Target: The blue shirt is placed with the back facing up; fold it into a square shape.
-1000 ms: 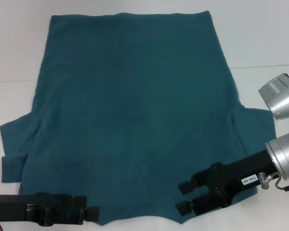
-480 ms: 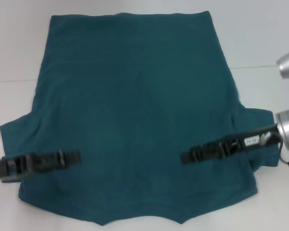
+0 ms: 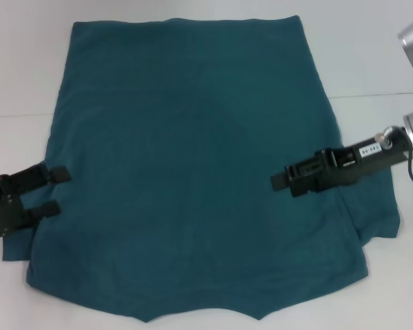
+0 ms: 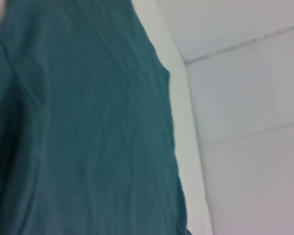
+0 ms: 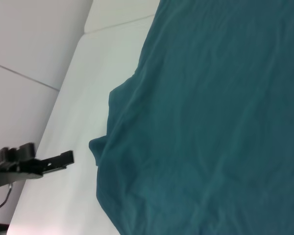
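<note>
- Clearly, your large dark teal-blue cotton T-shirt [image 3: 193,165] lies spread flat on the white worktop [image 3: 20,62], plain side up, hem toward the far edge and neckline nearest the robot.
- Expect it to be soft, light and limp: it will drape and crease instead of holding a line, so lift low and drag gently, or the fold wanders.
- Your left gripper [image 3: 51,191] sits at the left sleeve with its jaws apart, closed on nothing.
- Your right gripper [image 3: 283,183] reaches over the right sleeve region; it appears edge-on, so you cannot tell how its jaws stand.
- Take hold at sleeve cuffs or side seams, where doubled cloth gives a firmer pinch than the flat middle.
- Bare worktop lies on both sides and beyond the hem; the neckline sits close to the near edge, so you have little room there.
- Fold inward, toward the middle of the cloth.
</note>
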{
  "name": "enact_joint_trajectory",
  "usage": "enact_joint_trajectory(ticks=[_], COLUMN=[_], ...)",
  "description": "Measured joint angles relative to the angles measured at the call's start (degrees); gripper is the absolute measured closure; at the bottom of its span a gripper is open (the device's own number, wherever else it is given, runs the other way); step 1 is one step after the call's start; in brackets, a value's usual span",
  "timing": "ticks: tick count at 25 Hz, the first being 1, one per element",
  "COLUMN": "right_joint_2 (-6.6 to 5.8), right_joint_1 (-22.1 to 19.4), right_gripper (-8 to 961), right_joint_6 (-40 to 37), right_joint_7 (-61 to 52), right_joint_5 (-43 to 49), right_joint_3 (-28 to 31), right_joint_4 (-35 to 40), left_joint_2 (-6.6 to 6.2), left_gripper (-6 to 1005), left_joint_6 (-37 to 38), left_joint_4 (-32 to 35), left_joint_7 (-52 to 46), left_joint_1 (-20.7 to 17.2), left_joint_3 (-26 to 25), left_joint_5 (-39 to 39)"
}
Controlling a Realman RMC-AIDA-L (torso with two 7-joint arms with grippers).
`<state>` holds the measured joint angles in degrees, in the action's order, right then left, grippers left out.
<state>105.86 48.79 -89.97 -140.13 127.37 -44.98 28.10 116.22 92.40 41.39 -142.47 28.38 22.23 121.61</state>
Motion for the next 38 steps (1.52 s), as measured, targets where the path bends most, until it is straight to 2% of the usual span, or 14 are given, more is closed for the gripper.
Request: enact_joint_trajectory(ticks=[3,7,10,15,32,38], right_joint_2=[-0.28,-0.08,0.17,0.16,0.13,0.13], right_joint_1=[1.7,3.1,3.4,3.1,2.6,2.5], right_gripper=[250,250,249,250,250,249], right_joint_6=[-0.6,-0.6,-0.5,-0.2,0.0,0.2], right_joint_7=[-1.3,-1.8,-1.9,-1.9,-1.7,-1.7], right_joint_5=[1.0,3.4,4.2,4.2,4.1,4.0], right_joint_3=[-0.2,-0.4,-0.7,-0.8,-0.5,-0.5], right_joint_4=[0.1,0.2,-0.2,-0.3,0.0,-0.1], left_joint_2=[-0.07,-0.09,-0.19,-0.35,-0.38,-0.38], left_gripper=[80,82,80,81,84,85], left_joint_6=[-2.8,-8.2,-13.4,-16.7,-20.7,-21.0], left_joint_4=[-0.1,-0.2,-0.8,-1.6,-1.6,-2.7], left_joint_7=[-1.8,-3.7,-4.3,-4.4,-4.4,-4.3], left_joint_1=[0.0,-0.2,-0.3,-0.4,-2.7,-1.8], left_joint_3=[0.3,0.0,-0.1,-0.2,-2.6,-2.0], left_joint_5=[0.2,1.7,4.2,5.3,6.1,9.3])
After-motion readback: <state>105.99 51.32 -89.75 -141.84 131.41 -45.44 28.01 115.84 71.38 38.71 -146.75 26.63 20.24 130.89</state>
